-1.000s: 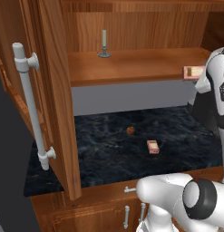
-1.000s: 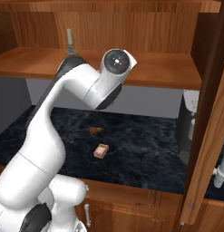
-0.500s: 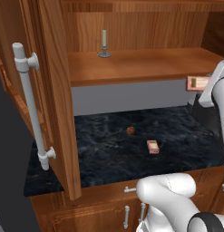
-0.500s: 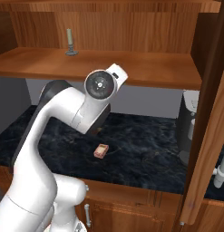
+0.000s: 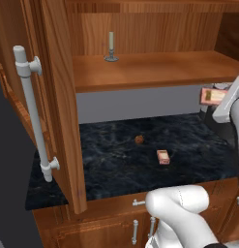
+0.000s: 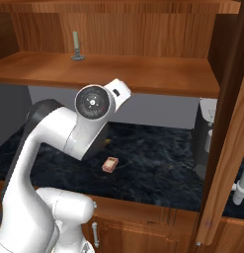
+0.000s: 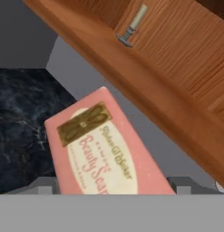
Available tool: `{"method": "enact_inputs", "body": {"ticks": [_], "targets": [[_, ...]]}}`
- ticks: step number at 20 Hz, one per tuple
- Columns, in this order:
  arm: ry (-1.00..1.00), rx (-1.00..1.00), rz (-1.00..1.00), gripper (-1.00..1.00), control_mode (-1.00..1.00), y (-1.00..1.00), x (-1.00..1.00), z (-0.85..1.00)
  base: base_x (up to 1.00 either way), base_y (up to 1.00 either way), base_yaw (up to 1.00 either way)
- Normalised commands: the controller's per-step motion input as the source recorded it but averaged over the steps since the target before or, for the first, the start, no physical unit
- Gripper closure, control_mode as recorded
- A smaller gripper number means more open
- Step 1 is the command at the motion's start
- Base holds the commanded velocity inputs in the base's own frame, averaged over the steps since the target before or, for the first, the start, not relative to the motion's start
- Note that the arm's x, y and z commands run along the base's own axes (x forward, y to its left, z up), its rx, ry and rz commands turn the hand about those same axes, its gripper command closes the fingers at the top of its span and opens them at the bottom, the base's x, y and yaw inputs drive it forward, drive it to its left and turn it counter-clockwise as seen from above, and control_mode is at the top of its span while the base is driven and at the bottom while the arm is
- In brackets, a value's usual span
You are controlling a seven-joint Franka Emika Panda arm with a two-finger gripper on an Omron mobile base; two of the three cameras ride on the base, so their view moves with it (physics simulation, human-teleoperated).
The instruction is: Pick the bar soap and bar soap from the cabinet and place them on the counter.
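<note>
The claw (image 7: 111,183) grips a pink bar of soap (image 7: 99,145) between wide-set jaws, below the cabinet shelf (image 7: 145,86), above the desk (image 7: 18,122)

Two bar soaps — one on the counter (image 5: 111,169) at (image 5: 163,157), one by the arm at (image 5: 212,96). One candle (image 5: 111,47) in the cabinet (image 5: 155,68); one brown lump (image 5: 139,139) — possibly food.

A pale candle on a grey holder (image 5: 111,47) stands upright toward the back left of a wooden shelf. Below, a small round brown lump (image 5: 139,139) lies on a dark marble-look surface. A grey appliance (image 6: 206,138) stands at the far right, partly hidden.
</note>
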Motion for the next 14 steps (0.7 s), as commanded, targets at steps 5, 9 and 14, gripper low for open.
{"method": "enact_inputs", "body": {"ticks": [5,9,14], "targets": [[0.08,0.09,-0.12,1.00,-1.00,0.20,-0.21,-0.27,0.00,0.00,0.00],[0.14,0.04,-0.10,1.00,-1.00,0.22,0.00,-0.37,0.00,0.00,0.00],[0.11,0.01,-0.06,1.00,-1.00,0.22,-0.01,-0.32,0.00,0.00,0.00]]}}
